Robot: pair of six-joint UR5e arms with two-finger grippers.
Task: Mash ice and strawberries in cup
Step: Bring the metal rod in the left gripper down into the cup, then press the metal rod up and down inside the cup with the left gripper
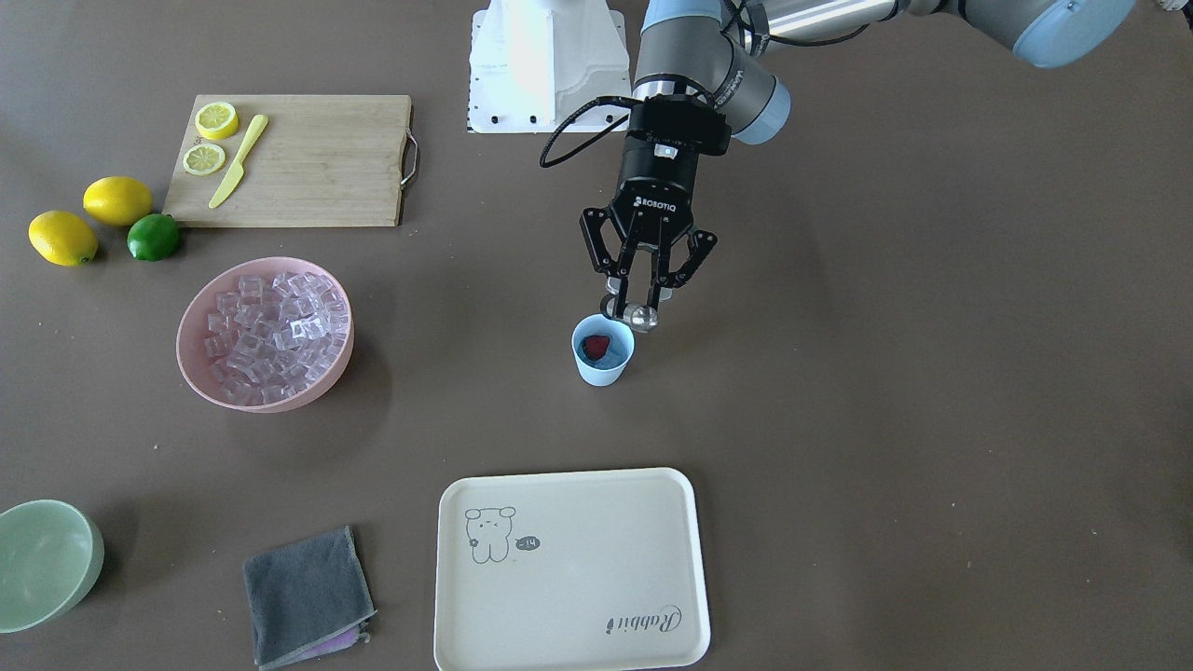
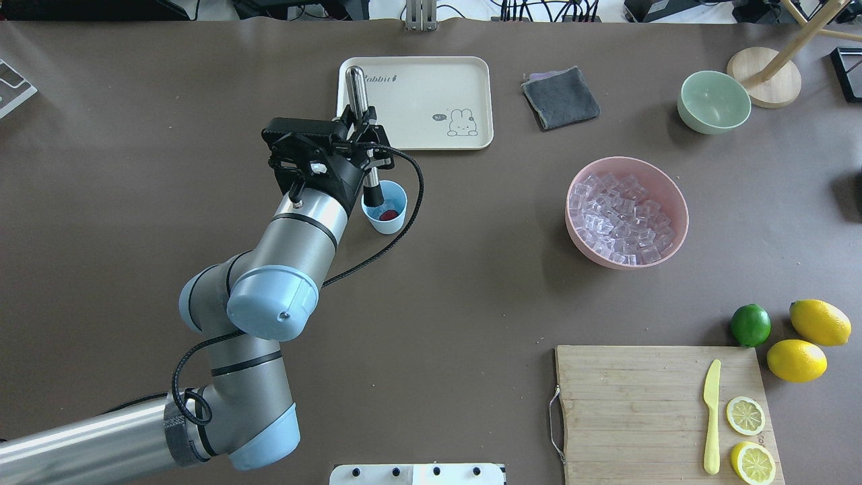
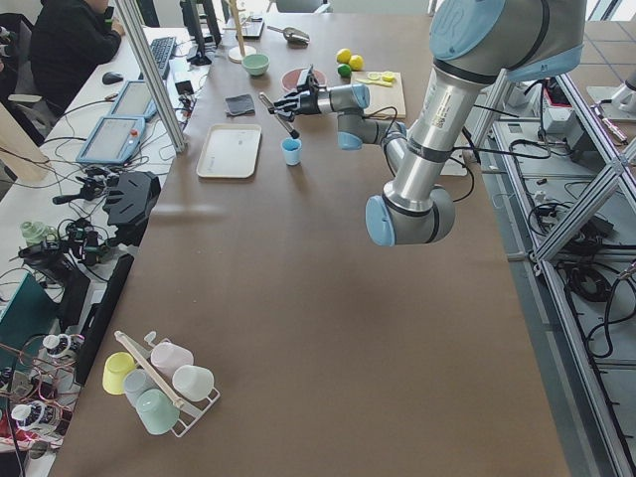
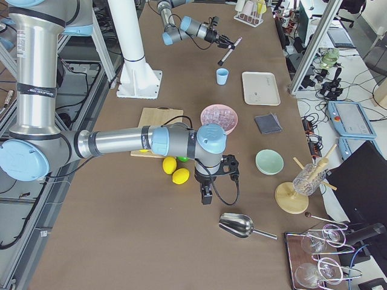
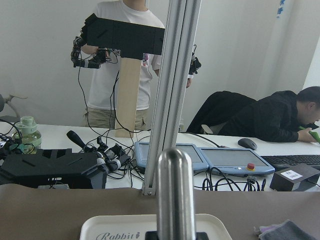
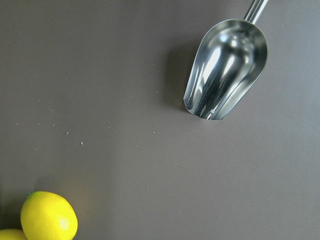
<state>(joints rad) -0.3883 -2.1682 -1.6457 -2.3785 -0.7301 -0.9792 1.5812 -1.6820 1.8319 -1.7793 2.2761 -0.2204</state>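
Two slices (image 2: 745, 415) and a yellow knife (image 2: 711, 417) on the board (image 2: 633, 404), nearest the robot's base on its right. Just past the board's far corner, two lemons (image 2: 819, 322) with a lime (image 2: 750, 325) close beside them.

Off that same end of the table, seen only in the right side view: right gripper (image 4: 207, 192), pointing down between the lemons and a steel scoop (image 4: 239, 225). Spread or pinched: cannot tell.

Farther out, pink bowl (image 2: 592, 252) heaped with ice (image 2: 619, 219), every visible cube inside it, well apart from the cup (image 2: 392, 225).

Mid-table on the robot's left, upright cup with one strawberry (image 2: 388, 215) at the bottom. Above it and a little toward the base, left gripper (image 2: 367, 145), fingers clamped on a muddler (image 2: 357, 94). Holds it tilted, steel top leaning toward the far edge and black lower end at the cup's mouth, just above the rim in the side views.

Beyond the cup, cream tray (image 2: 417, 101) with a rabbit drawing, crossed on its left side by the muddler's top in the overhead view. To the tray's right, folded grey cloth (image 2: 560, 98), then green bowl (image 2: 714, 101), both near the far edge.
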